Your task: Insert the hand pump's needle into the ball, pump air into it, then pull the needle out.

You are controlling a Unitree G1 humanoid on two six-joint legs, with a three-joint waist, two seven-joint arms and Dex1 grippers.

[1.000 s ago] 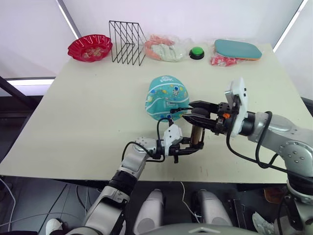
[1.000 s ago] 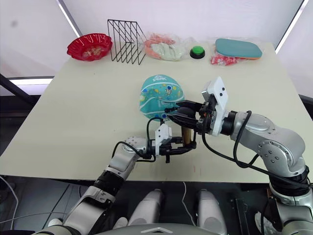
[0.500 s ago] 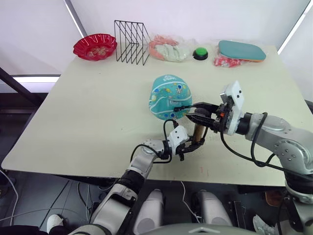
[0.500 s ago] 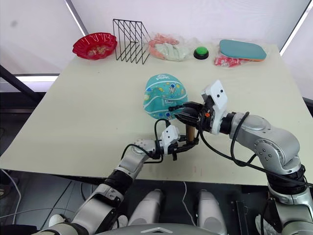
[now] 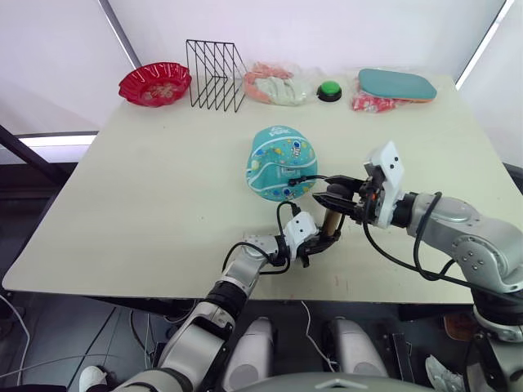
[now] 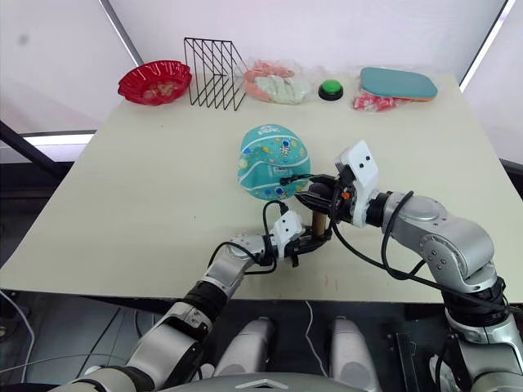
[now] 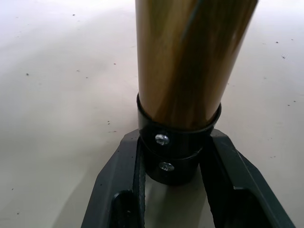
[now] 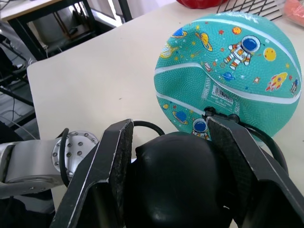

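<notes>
While standing upright near the front edge of the cream table (image 5: 147, 188), hand pump (image 5: 329, 222) gripped at two points. Left gripper (image 5: 317, 244) clamped on the pump's lower black end cap, fingers (image 7: 118, 190) pressed against either side of the cap (two small screws visible on it), gold-brass barrel rising straight above. Right gripper (image 5: 331, 196) closed around the black handle at the pump's top, fingers (image 8: 109, 161) flanking the rounded black knob. Thin black hose arching from the pump across to the ball (image 5: 280, 162), ending at a small black fitting seated against the ball's near side, just below the white barcode label; needle (image 8: 221, 114) itself too thin to make out, apparently buried in the rubber. Ball resting on the table just beyond the pump, teal with white seams and space cartoon prints. Along the far edge, well apart from the work: red bowl (image 5: 154, 83), black wire rack (image 5: 214, 64), bagged pink-and-white item (image 5: 274, 83), green button (image 5: 329, 90), teal paddle case (image 5: 397, 83).
</notes>
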